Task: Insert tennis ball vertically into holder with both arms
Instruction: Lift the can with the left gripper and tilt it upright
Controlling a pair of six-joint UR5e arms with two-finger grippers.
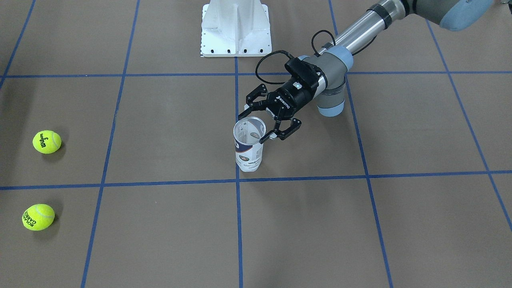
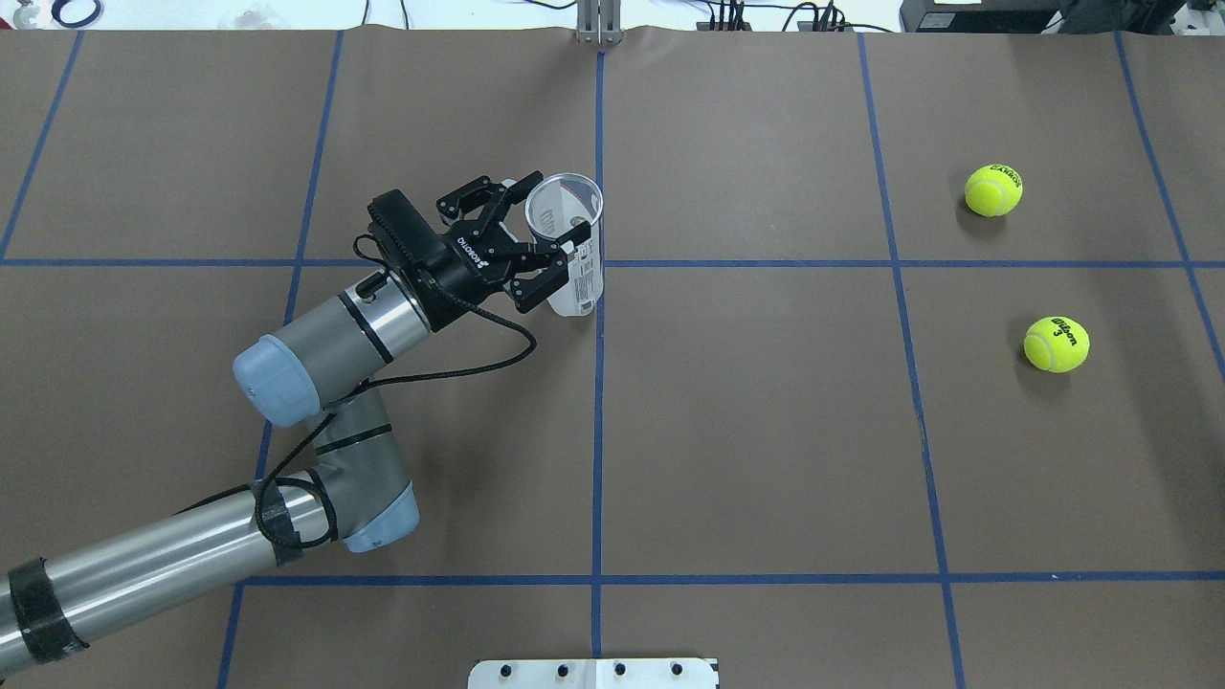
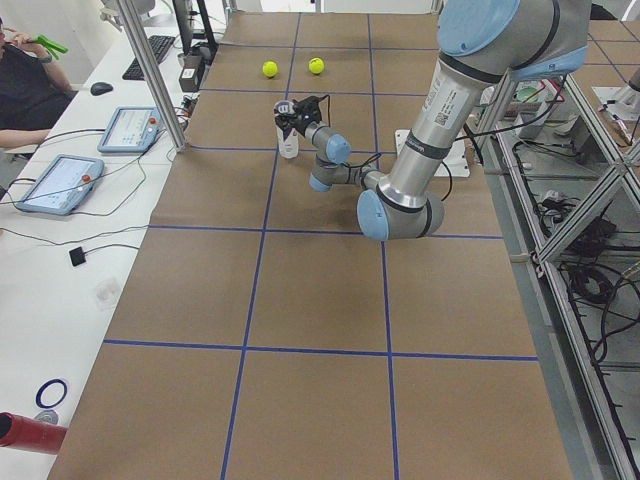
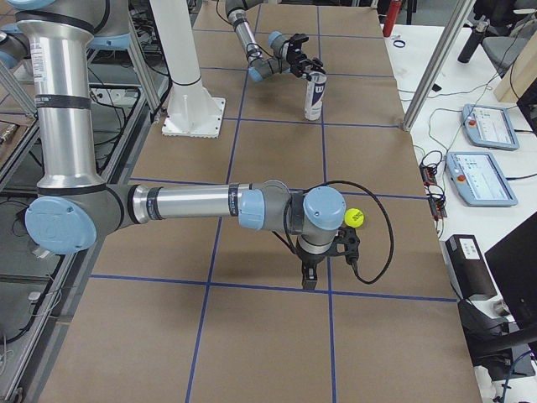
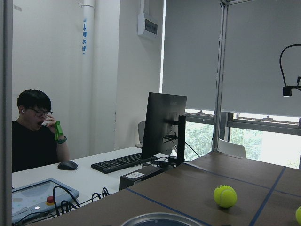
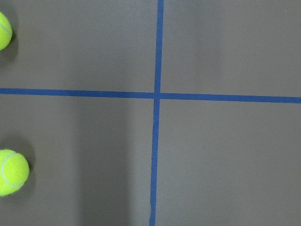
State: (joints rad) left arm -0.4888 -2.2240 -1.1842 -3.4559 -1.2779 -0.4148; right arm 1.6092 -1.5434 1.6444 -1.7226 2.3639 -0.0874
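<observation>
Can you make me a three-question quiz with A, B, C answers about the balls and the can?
1. Where are the tennis balls? A on the floor; B on the table; C in the fingers.
2. How many balls? A one; B four; C two.
3. How is the can? A upright, top open; B lying down; C lidded.
Answers: 1 B, both lie on the table, far from the can. 2 C, the overhead view shows two. 3 A, it stands, rim open.
</observation>
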